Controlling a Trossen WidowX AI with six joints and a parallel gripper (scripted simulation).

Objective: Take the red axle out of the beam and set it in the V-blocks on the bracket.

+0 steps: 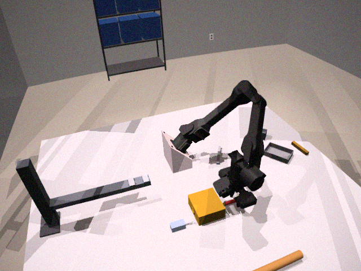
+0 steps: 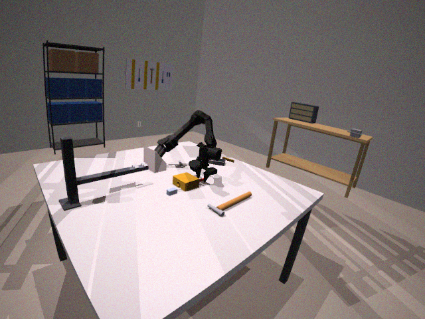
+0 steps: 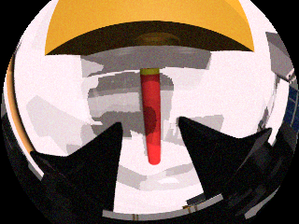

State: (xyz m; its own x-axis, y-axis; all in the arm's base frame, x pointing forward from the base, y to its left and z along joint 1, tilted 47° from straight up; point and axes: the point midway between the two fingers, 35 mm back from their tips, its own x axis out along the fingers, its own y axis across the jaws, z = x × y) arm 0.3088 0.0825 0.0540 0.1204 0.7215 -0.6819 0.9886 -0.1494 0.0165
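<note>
Claw: while its fingers stood parted on both sides of the axle, the claw (image 1: 230,196) (image 2: 203,173) (image 3: 149,123) was partly open, grasping nothing.
Red axle: the axle (image 1: 230,201) (image 2: 201,179) (image 3: 151,117) projected from the beam (image 1: 206,205) (image 2: 185,181) (image 3: 149,14).
V-blocks: they (image 1: 139,180) (image 2: 139,166) bore no axle.

The smooth red axle (image 1: 229,202) (image 3: 150,117) looks like satin plastic. The yellow-orange block-shaped beam (image 1: 206,205) (image 2: 185,181) (image 3: 149,11) appears matt. The near hammer has an orange wood-like handle (image 1: 280,261) (image 2: 235,201) and a grey metal-looking head (image 2: 216,209).
</note>
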